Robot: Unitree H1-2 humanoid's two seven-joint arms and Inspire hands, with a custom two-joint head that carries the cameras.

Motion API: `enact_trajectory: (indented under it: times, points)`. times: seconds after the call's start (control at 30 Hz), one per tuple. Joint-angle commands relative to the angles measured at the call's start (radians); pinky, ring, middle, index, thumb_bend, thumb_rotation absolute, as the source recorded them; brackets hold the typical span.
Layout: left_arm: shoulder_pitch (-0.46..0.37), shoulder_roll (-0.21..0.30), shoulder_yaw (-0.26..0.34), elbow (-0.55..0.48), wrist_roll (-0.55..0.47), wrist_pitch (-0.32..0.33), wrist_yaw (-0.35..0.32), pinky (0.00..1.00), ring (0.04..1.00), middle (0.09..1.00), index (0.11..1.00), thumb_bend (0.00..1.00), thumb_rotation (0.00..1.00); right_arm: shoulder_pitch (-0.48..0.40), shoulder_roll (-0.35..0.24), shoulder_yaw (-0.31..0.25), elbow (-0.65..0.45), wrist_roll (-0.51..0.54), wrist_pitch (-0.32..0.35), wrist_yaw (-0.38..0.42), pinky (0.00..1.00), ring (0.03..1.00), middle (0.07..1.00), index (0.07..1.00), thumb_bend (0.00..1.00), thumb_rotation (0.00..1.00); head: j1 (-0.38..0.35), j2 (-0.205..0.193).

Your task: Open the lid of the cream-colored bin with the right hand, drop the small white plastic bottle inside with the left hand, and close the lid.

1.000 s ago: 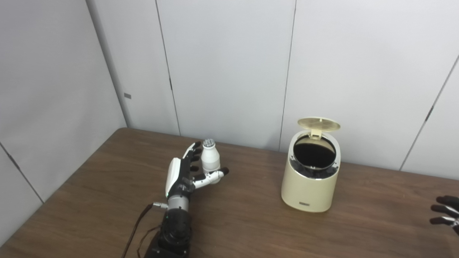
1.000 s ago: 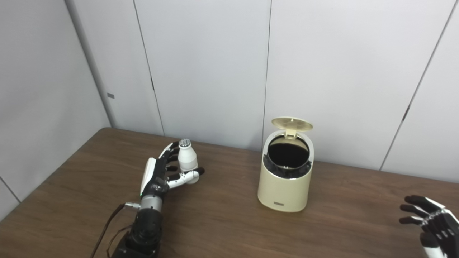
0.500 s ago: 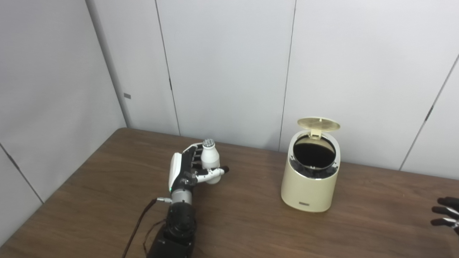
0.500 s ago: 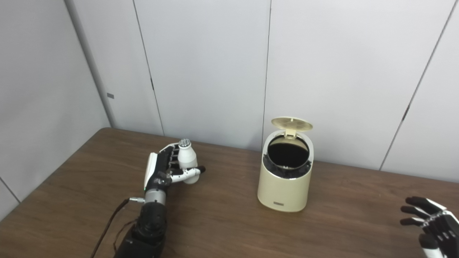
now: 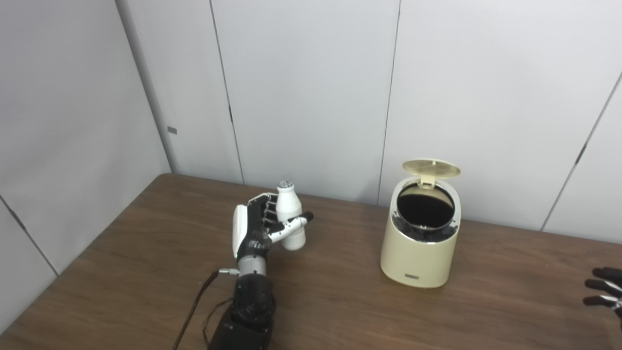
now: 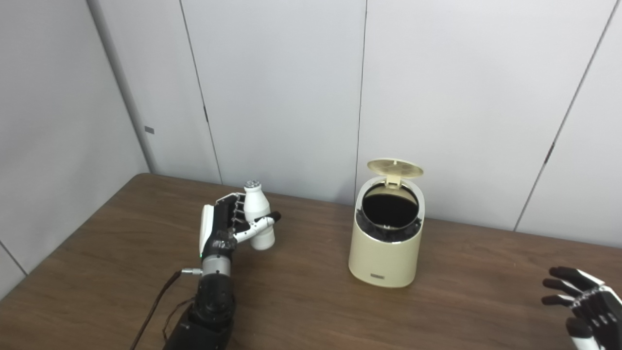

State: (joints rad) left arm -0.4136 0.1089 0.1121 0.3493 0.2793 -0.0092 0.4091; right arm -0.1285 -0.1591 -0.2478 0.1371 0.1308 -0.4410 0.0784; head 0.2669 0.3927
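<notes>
Right eye view shows more of right hand (image 6: 585, 304), fingers apart.

You're losing most of the black-fingered right hand (image 6: 585, 304) past the frame's right edge. Left-hand fingers (image 5: 265, 216) are hiding the back of the small white plastic bottle (image 5: 290, 221). The cream-coloured bin (image 5: 420, 253) interior is reading plain black.

Left hand (image 5: 257, 226) clasps upright white bottle (image 5: 288, 218); cream bin (image 5: 421, 243) lid (image 5: 431, 168) up; right hand (image 5: 605, 290) fingers spread.
</notes>
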Motion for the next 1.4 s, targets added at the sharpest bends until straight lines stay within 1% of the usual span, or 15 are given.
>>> enact_trajectory:
  times: [0.0, 0.1, 0.3, 0.4, 0.57, 0.67, 0.73, 0.77, 0.83, 0.93, 1.0, 1.1, 1.2, 1.33, 1.37]
  points:
    - [-0.042, 0.023, -0.003, -0.017, 0.012, -0.032, 0.007, 0.31, 0.426, 0.469, 0.499, 0.5, 0.0, 0.044, 0.02, 0.006, 0.016, 0.008, -0.027, 0.002, 0.49, 0.642, 0.69, 0.652, 1.0, 0.7, 0.0, 0.0]
    - [-0.035, 0.029, -0.006, -0.022, 0.014, -0.038, 0.005, 0.28, 0.402, 0.465, 0.517, 0.5, 0.0, 0.043, 0.022, 0.004, 0.015, 0.009, -0.028, 0.007, 0.5, 0.648, 0.695, 0.657, 0.99, 0.71, -0.008, 0.0]
    - [-0.016, 0.055, -0.04, -0.035, 0.049, -0.097, 0.009, 0.31, 0.426, 0.466, 0.505, 0.5, 0.0, 0.047, 0.03, 0.013, -0.001, -0.009, -0.026, -0.008, 0.5, 0.652, 0.697, 0.656, 0.99, 0.7, -0.034, -0.001]
    - [-0.002, 0.065, -0.056, -0.075, 0.073, -0.12, 0.006, 0.32, 0.428, 0.463, 0.505, 0.5, 0.0, 0.048, 0.041, 0.019, -0.015, -0.025, -0.026, -0.022, 0.51, 0.661, 0.705, 0.664, 0.95, 0.7, -0.054, -0.003]
    - [0.012, 0.089, -0.092, -0.143, 0.064, -0.209, -0.047, 0.34, 0.438, 0.481, 0.488, 0.51, 0.0, 0.051, 0.058, 0.034, -0.045, -0.069, -0.026, -0.05, 0.53, 0.692, 0.732, 0.689, 0.87, 0.7, -0.087, -0.008]
    - [0.012, 0.088, -0.111, -0.192, 0.047, -0.245, -0.088, 0.35, 0.442, 0.489, 0.479, 0.5, 0.0, 0.055, 0.065, 0.049, -0.075, -0.096, -0.012, -0.064, 0.57, 0.738, 0.773, 0.722, 0.75, 0.71, -0.101, -0.012]
    - [0.012, 0.086, -0.116, -0.216, 0.036, -0.256, -0.112, 0.35, 0.444, 0.489, 0.478, 0.5, 0.0, 0.057, 0.071, 0.056, -0.088, -0.101, 0.0, -0.073, 0.59, 0.751, 0.785, 0.732, 0.7, 0.7, -0.106, -0.013]
    - [0.012, 0.084, -0.122, -0.235, 0.027, -0.261, -0.129, 0.35, 0.447, 0.491, 0.476, 0.5, 0.0, 0.058, 0.076, 0.059, -0.095, -0.104, 0.008, -0.077, 0.61, 0.769, 0.799, 0.75, 0.68, 0.7, -0.109, -0.016]
    - [0.013, 0.079, -0.135, -0.281, 0.015, -0.262, -0.167, 0.36, 0.453, 0.499, 0.467, 0.5, 0.0, 0.059, 0.083, 0.065, -0.107, -0.107, 0.016, -0.084, 0.66, 0.798, 0.823, 0.779, 0.59, 0.69, -0.114, -0.018]
    - [0.003, 0.086, -0.157, -0.32, 0.039, -0.309, -0.198, 0.35, 0.448, 0.501, 0.47, 0.5, 0.0, 0.061, 0.091, 0.08, -0.126, -0.092, 0.027, -0.084, 0.72, 0.834, 0.852, 0.81, 0.46, 0.66, -0.123, -0.023]
    - [-0.004, 0.086, -0.166, -0.34, 0.054, -0.339, -0.21, 0.34, 0.443, 0.502, 0.471, 0.5, 0.0, 0.062, 0.095, 0.086, -0.132, -0.094, 0.032, -0.089, 0.78, 0.869, 0.883, 0.844, 0.34, 0.65, -0.129, -0.026]
    - [-0.018, 0.088, -0.179, -0.357, 0.072, -0.394, -0.227, 0.34, 0.441, 0.502, 0.471, 0.5, 0.0, 0.062, 0.099, 0.091, -0.135, -0.106, 0.039, -0.098, 0.85, 0.905, 0.91, 0.877, 0.24, 0.67, -0.137, -0.03]
    - [-0.039, 0.094, -0.197, -0.358, 0.091, -0.45, -0.234, 0.36, 0.448, 0.498, 0.471, 0.5, 0.0, 0.06, 0.102, 0.096, -0.127, -0.131, 0.029, -0.112, 0.86, 0.906, 0.909, 0.882, 0.2, 0.69, -0.147, -0.036]
    - [-0.065, 0.115, -0.243, -0.365, 0.124, -0.461, -0.222, 0.38, 0.455, 0.5, 0.466, 0.5, 0.0, 0.057, 0.103, 0.101, -0.106, -0.163, 0.01, -0.133, 0.9, 0.924, 0.924, 0.909, 0.06, 0.68, -0.172, -0.045]
    - [-0.073, 0.124, -0.261, -0.366, 0.14, -0.46, -0.208, 0.38, 0.451, 0.502, 0.466, 0.5, 0.0, 0.056, 0.1, 0.103, -0.096, -0.164, 0.005, -0.135, 0.93, 0.941, 0.939, 0.927, 0.06, 0.67, -0.178, -0.047]
